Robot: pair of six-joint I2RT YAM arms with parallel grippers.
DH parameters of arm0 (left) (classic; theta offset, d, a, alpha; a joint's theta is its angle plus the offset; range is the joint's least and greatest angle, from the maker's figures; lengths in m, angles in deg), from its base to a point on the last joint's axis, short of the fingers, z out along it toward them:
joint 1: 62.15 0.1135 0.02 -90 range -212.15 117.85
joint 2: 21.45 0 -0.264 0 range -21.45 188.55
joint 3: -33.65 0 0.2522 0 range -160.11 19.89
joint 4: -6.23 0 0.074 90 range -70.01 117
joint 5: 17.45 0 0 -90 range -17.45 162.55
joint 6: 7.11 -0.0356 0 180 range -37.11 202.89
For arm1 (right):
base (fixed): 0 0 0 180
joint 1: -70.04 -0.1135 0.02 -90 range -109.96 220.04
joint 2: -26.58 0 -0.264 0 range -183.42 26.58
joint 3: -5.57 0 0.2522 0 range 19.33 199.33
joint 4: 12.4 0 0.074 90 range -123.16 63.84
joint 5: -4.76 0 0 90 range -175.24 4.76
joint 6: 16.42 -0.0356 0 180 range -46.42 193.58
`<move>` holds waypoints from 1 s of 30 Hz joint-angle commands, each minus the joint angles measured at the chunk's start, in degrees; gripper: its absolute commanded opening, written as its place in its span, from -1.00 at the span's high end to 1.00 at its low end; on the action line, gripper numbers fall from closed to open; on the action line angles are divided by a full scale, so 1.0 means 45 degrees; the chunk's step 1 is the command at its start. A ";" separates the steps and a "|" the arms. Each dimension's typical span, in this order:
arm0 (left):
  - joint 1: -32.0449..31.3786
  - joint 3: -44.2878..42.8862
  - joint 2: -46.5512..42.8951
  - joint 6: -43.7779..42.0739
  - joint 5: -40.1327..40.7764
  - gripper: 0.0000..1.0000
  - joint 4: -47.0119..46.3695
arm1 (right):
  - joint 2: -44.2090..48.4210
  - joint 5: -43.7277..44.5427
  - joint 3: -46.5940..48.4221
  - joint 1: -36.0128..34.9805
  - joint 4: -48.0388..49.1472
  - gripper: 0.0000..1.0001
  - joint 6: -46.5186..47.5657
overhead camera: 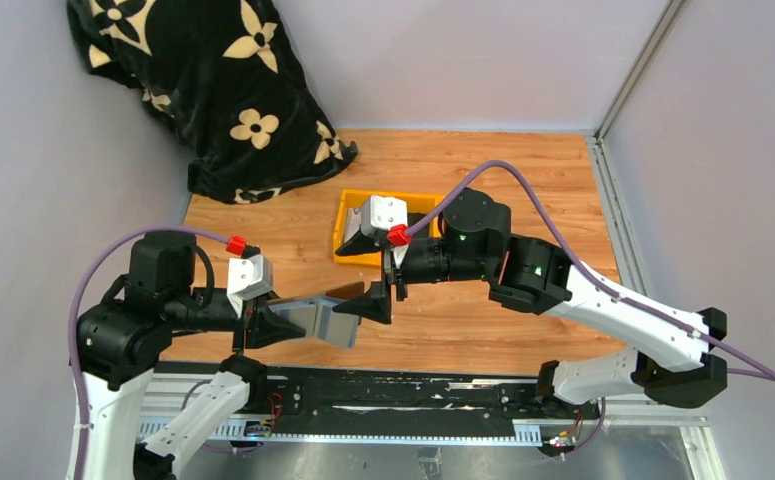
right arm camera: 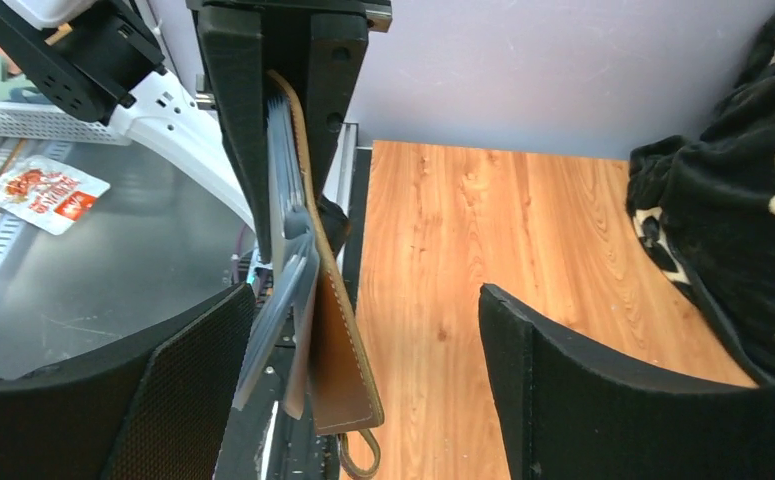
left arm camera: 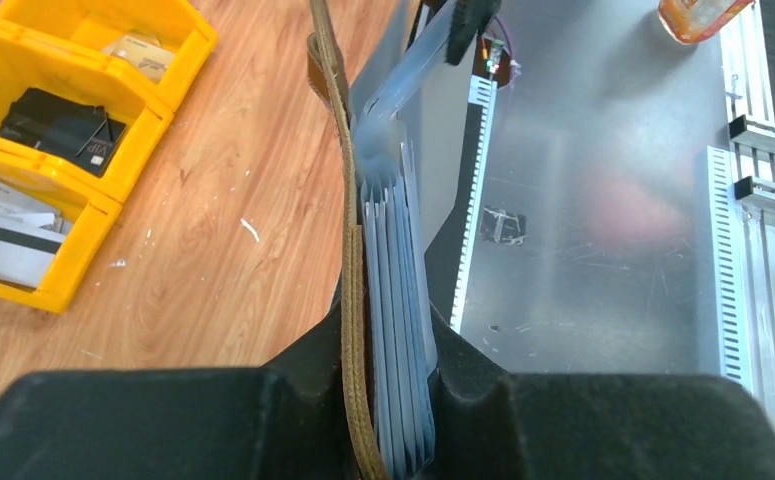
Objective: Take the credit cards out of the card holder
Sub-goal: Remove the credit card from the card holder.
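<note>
The card holder [overhead camera: 313, 318] is brown leather outside with several grey-blue sleeves inside. My left gripper [overhead camera: 263, 325] is shut on it and holds it above the table's front edge. In the left wrist view the leather edge [left arm camera: 348, 250] and the sleeves [left arm camera: 395, 260] are clamped together in my left gripper [left arm camera: 388, 400]. My right gripper [overhead camera: 371, 298] is open at the holder's free end. In the right wrist view the holder [right arm camera: 343, 340] hangs between the fingers of my right gripper [right arm camera: 368, 300], close to the left finger [right arm camera: 193, 390]. No card shows inside the sleeves.
A yellow bin [overhead camera: 351, 215] stands behind the grippers; in the left wrist view its compartments [left arm camera: 153, 110] hold a black card [left arm camera: 58, 130] and white cards [left arm camera: 3, 245]. A black flowered blanket [overhead camera: 213, 90] lies at the back left. A metal rail [overhead camera: 363, 400] runs along the near edge.
</note>
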 commanded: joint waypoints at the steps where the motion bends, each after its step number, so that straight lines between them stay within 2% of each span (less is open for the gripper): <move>1: -0.0147 -0.0429 -0.0058 0.0186 -0.0516 1.00 -0.0197 | -0.0230 0.0374 0.0396 0.0048 -0.0066 -0.74 0.1115; 7: -0.0213 -0.0586 -0.0037 0.0107 -0.0158 1.00 -0.0182 | -0.1336 -0.2399 0.1467 0.0052 -0.1419 -0.76 0.1113; 9: -0.0215 -0.0598 -0.0030 0.0032 -0.0038 1.00 -0.0168 | -0.1810 -0.2329 0.1935 0.0049 -0.1941 -0.60 0.1011; 10: -0.0215 -0.0628 -0.0001 -0.0006 0.0014 1.00 -0.0176 | -0.2035 -0.2094 0.2195 0.0049 -0.2226 -0.50 0.1014; 15: -0.0235 -0.0972 0.0121 -0.0240 0.0479 1.00 -0.0178 | -0.2854 -0.1449 0.3043 0.0053 -0.3277 0.25 0.0972; 18: -0.0235 -0.1079 0.0251 -0.0353 0.0695 1.00 -0.0156 | -0.3188 -0.1461 0.3274 0.0053 -0.3626 0.86 0.0939; 19: -0.0235 -0.1105 0.0308 -0.0428 0.0797 1.00 -0.0157 | -0.3265 -0.1350 0.3258 0.0049 -0.3621 0.99 0.0812; 20: -0.0235 -0.1089 0.0364 -0.0474 0.0912 0.85 -0.0158 | -0.3313 -0.1278 0.3240 0.0066 -0.3584 1.00 0.0679; 23: -0.0234 -0.1020 0.0427 -0.0569 0.1300 0.08 -0.0156 | -0.3166 -0.1048 0.2933 0.0211 -0.3085 1.00 0.0074; 24: -0.0235 -0.0952 0.0413 -0.0591 0.1410 -0.06 -0.0148 | -0.3003 -0.1085 0.2633 0.0388 -0.2523 1.00 -0.0330; 26: -0.0235 -0.0830 0.0318 -0.0666 0.1468 -0.15 -0.0145 | -0.2386 -0.1188 0.1676 0.0707 -0.1221 1.00 -0.0970; 30: -0.0235 -0.0560 -0.0031 -0.0881 0.1352 -0.12 -0.0163 | -0.1198 -0.1718 -0.0094 0.1367 0.1009 1.00 -0.2587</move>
